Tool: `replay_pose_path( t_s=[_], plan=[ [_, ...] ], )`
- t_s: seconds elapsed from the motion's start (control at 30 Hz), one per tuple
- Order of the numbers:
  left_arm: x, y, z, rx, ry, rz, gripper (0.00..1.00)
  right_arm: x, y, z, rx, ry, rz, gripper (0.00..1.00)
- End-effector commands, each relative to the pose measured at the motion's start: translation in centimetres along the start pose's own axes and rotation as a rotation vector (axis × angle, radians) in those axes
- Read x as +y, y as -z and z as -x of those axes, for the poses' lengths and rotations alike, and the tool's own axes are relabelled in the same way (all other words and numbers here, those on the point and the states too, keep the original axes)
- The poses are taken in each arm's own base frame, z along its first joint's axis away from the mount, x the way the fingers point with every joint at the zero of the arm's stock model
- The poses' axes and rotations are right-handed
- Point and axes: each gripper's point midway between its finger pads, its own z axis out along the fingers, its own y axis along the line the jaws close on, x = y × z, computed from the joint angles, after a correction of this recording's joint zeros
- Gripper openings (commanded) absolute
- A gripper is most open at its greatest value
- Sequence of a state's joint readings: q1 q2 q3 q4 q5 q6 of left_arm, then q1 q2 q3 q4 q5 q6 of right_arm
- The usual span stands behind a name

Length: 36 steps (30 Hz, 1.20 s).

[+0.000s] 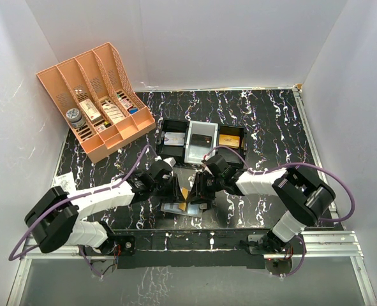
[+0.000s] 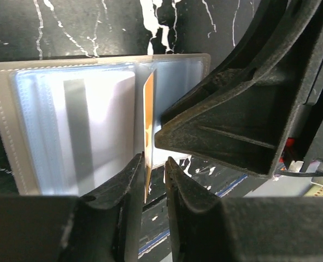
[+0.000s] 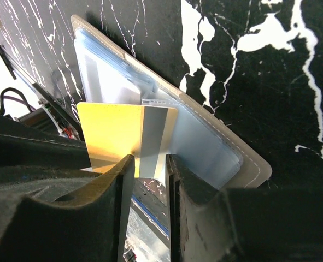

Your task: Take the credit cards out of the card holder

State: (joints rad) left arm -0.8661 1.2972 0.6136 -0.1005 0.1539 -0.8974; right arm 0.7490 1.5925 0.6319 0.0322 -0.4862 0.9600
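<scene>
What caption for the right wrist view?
Orange, silver-striped credit card upright over the open card holder, seen past the right gripper, jaws parted.

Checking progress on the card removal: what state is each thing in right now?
card holder: lying open on the table.
orange card: upright on edge over the holder.
left gripper: jaws slightly apart, card between them.
right gripper: jaws apart, tips at the card.
black tray: cards in its compartments.
</scene>
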Motion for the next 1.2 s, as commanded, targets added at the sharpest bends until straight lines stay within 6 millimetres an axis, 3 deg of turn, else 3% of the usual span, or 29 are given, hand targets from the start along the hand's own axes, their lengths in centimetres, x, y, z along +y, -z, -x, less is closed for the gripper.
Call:
replay_pose_path(
  t_s=[0.0, 0.13, 0.23, 0.4, 0.53, 0.7, 1.0, 1.17],
  plan=[
    [-1.4, -0.5, -0.6, 0.047, -0.014, -0.084, 0.21, -3.3, -0.5, -0.4, -0.030, -0.034, -0.103, 0.28],
    [-0.8, -0.7, -0.4, 0.039, -0.006, -0.047, 0.14, -3.6, -0.3, -0.4, -0.039, -0.036, -0.117, 0.27],
    [-0.1, -0.5, -0.2, 0.029, -0.005, 0.000, 0.00, -3.2, 0.0, 0.0, -0.055, -0.025, -0.113, 0.26],
    [0.6, 0.5, 0.5, -0.028, -0.008, 0.035, 0.00, -1.2, 0.9, 1.3, -0.107, 0.013, -0.072, 0.29],
    [-0.1, 2.0, 1.9, -0.110, -0.022, 0.014, 0.00, 1.1, 2.1, 2.3, -0.157, 0.055, -0.016, 0.33],
    [-0.2, 3.6, 3.1, -0.180, -0.037, 0.022, 0.00, 4.4, 4.2, 3.8, -0.240, 0.118, 0.061, 0.45],
    [-1.2, 5.7, 4.1, -0.237, -0.090, -0.016, 0.00, 7.4, 7.8, 6.6, -0.402, 0.184, 0.092, 0.69],
    [-1.5, 6.7, 5.0, -0.280, -0.109, -0.013, 0.00, 8.1, 9.6, 7.8, -0.504, 0.194, 0.104, 0.75]
  ],
)
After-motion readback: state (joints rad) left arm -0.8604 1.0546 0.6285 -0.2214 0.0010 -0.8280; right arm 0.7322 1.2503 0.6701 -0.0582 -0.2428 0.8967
